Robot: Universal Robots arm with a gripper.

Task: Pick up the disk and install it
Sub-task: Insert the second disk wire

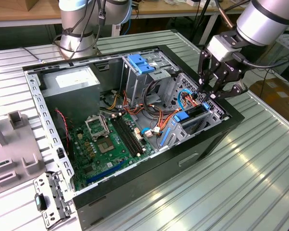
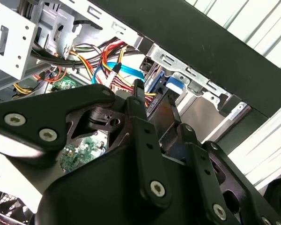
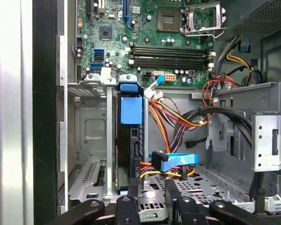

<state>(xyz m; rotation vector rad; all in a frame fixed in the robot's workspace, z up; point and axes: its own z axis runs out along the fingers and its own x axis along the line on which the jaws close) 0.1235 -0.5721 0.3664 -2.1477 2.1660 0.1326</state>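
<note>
The disk (image 1: 193,111) stands on edge in the drive bay at the open computer case's (image 1: 231,126) right end in the exterior view. Its blue carrier rails face up. In the first wrist view the disk (image 3: 130,150) is a dark narrow slab in a metal slot, with a blue tab (image 3: 131,110) on top. My gripper (image 1: 209,95) hovers just above that bay, tilted down toward it. In the second wrist view the gripper (image 2: 155,96) is open, its two black fingers (image 2: 139,101) apart with nothing clamped between them. Its black links (image 3: 126,208) edge the first wrist view.
Orange, yellow and black cables with a blue connector (image 3: 175,161) hang beside the bay. The green motherboard (image 1: 111,139) lies on the case floor. A grey power supply box (image 1: 70,79) and a bare blue bracket (image 1: 140,63) sit at the back. A loose metal bracket (image 1: 50,197) lies outside.
</note>
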